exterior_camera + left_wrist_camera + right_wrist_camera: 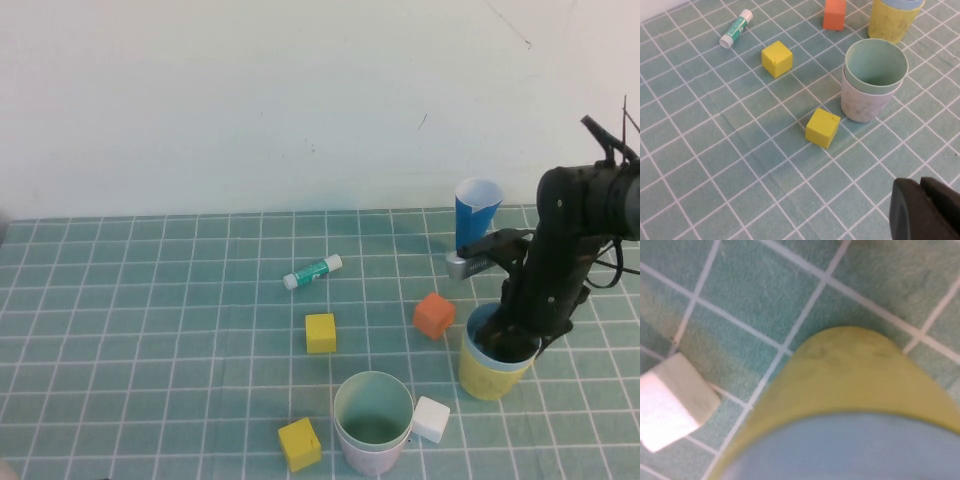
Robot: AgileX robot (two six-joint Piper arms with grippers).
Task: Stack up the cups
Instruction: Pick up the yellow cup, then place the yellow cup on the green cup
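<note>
Surface: green gridded table mat (150, 300).
Resting on it: yellow cup (488, 378), pink cup (372, 458), four cubes, glue stick (312, 271), blue cup (477, 212).

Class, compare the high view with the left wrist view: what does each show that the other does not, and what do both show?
Only the high view shows the right gripper lowered into the light blue cup, the dark-blue cup and the white cube.
Only the left wrist view shows the left gripper, shut, high over the mat, away from the cups.
Both show the yellow cup, the pale green cup nested in the pink cup, two yellow cubes, the orange cube and the glue stick.
</note>
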